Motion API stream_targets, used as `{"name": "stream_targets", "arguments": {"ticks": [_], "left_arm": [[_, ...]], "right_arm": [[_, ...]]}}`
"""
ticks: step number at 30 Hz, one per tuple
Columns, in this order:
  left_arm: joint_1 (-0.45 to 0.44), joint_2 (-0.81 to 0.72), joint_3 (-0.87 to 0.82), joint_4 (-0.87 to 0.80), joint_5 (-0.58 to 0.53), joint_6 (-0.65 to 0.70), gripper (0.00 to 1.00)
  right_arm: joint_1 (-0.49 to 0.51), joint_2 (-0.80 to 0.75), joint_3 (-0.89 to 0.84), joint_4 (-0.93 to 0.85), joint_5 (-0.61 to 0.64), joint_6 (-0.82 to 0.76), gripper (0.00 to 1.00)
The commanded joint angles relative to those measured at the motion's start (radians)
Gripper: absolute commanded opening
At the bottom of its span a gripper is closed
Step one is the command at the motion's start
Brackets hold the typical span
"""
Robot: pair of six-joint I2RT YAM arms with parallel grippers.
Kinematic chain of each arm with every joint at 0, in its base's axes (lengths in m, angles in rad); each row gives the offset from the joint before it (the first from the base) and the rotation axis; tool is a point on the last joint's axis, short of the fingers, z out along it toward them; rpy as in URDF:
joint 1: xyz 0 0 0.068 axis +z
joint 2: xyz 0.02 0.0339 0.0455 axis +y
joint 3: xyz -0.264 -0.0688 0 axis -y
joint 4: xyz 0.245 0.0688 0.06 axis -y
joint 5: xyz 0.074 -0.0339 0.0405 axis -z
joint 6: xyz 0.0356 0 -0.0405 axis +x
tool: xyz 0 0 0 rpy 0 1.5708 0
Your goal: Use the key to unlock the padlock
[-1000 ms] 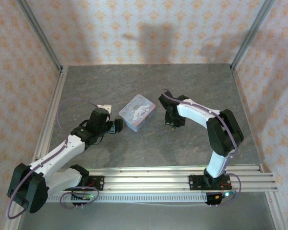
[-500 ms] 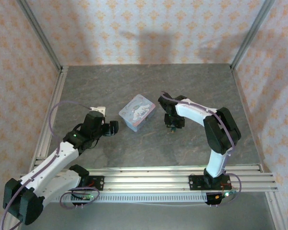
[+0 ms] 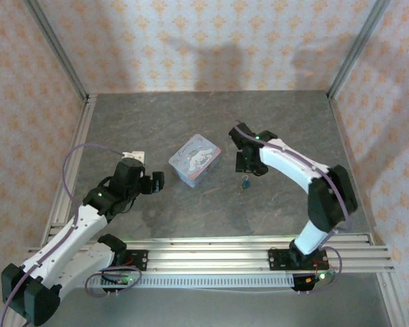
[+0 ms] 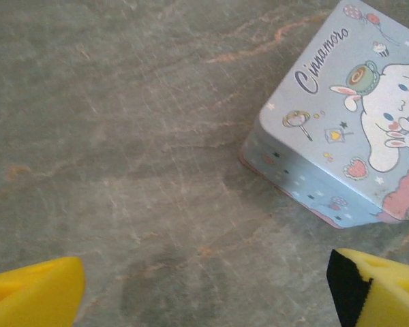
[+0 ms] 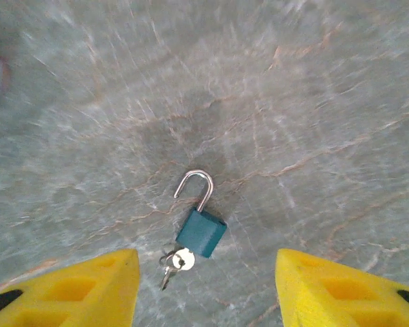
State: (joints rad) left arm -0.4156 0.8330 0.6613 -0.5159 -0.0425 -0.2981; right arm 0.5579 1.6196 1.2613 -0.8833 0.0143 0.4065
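The teal padlock [image 5: 201, 232] lies flat on the grey table, its silver shackle [image 5: 195, 188] swung open on one side. The pale key [image 5: 183, 259] sticks in the padlock's bottom, with a ring and a second small key beside it. My right gripper [image 5: 208, 289] hovers just above, open, its yellow fingers either side of the padlock and touching nothing. From above, the padlock [image 3: 246, 182] sits just in front of the right gripper [image 3: 249, 167]. My left gripper [image 4: 204, 293] is open over bare table, left of the tin; in the top view the left gripper [image 3: 155, 182] holds nothing.
A light-blue cartoon tin [image 3: 195, 159] stands between the two arms; its near corner [image 4: 341, 129] is close to my left gripper's right finger [image 4: 378, 293]. Patterned walls enclose the table on three sides, and a metal rail [image 3: 218, 248] runs along the near edge.
My right gripper has opened and drawn back, leaving the padlock with its key lying on the table. The left gripper has opened wider and pulled back leftward from the tin.
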Motion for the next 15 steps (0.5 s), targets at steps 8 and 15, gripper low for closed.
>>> {"name": "stream_targets", "arguments": {"ticks": [8, 15], "left_arm": [[0.116, 0.16, 0.194, 0.039, -0.04, 0.125, 1.0], [0.202, 0.21, 0.173, 0.157, -0.046, 0.163, 1.0]], "right_arm": [[-0.001, -0.429, -0.204, 0.27, 0.373, -0.133, 0.99], [-0.019, -0.596, -0.489, 0.635, 0.608, -0.298, 0.99]]}}
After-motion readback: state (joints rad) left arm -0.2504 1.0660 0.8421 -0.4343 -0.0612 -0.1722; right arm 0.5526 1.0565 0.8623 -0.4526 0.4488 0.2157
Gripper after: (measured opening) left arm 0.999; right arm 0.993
